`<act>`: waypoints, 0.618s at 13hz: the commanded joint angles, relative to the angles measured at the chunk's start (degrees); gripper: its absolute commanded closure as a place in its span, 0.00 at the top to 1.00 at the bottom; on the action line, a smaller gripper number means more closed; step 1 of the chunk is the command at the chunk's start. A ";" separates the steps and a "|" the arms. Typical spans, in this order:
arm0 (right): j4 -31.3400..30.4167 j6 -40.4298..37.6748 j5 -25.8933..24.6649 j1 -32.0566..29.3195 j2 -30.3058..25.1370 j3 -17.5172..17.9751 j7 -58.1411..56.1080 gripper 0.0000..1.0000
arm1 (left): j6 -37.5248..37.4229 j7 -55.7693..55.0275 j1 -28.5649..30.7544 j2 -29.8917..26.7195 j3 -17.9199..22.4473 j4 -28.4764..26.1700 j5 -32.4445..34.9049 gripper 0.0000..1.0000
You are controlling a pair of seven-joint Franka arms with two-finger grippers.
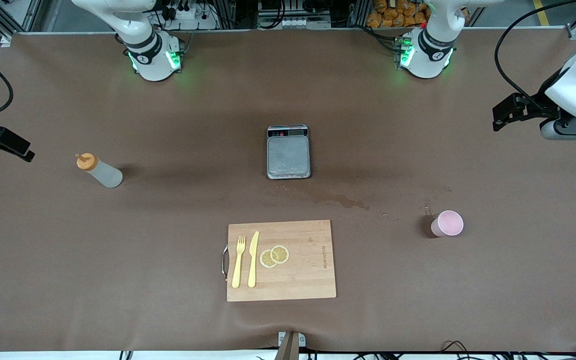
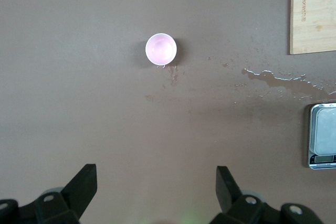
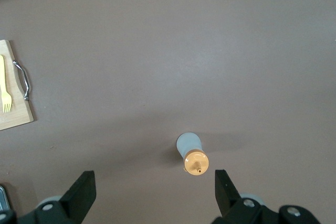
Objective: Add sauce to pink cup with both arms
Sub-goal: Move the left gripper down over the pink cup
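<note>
1. The left claw (image 2: pixel 156 192) hangs wide open and empty, high over the worktop (image 1: pixel 468 150) at the left arm's end; the right claw (image 3: pixel 155 192) is equally wide open and empty over the right arm's end.
2. The bottle of sauce (image 1: pixel 100 170) stands upright on the worktop below the right claw, with bare surface all round it. It looks like soft, light plastic that would give under pressure, so I judge the claw should close on the whitish body below the orange cap (image 3: pixel 196 162), gently enough not to squirt early.
3. The pink cup (image 1: pixel 447 223) stands upright near the left arm's end, nearer the front camera than the scale (image 1: pixel 288 151). It seems light and easy to tip; a hold across its wall, below the rim, should steady it.
4. A wet patch (image 2: pixel 283 80) lies on the worktop between the cup and the scale, which may be slippery.
5. The cutting board (image 1: pixel 281 260), carrying a fork (image 1: pixel 238 261), a knife (image 1: pixel 253 259) and lemon slices (image 1: pixel 274 256), sits well apart from both task things. Open room is generous; both arms can descend without crossing.
</note>
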 commanded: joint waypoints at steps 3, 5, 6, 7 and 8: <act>0.87 0.08 -0.24 -0.92 0.36 0.64 -0.76 1.00 | -0.64 -0.14 -0.12 -0.42 0.31 1.15 -0.37 1.00; 0.78 0.00 -0.15 -0.92 0.36 0.64 -0.76 1.00 | -0.64 0.12 -0.04 0.54 0.31 1.33 -0.45 1.00; 0.78 0.00 -0.15 -0.92 0.36 0.64 -0.85 1.00 | -0.55 0.47 0.14 0.81 0.31 1.16 -0.80 1.00; 0.87 0.00 -0.24 -0.92 0.36 0.64 -1.28 1.00 | -0.11 0.48 0.22 1.85 0.40 1.07 -0.98 1.00; 0.87 0.00 -0.24 -1.00 0.45 0.64 -1.64 1.00 | 1.28 0.30 0.23 3.00 0.40 0.81 -0.55 1.00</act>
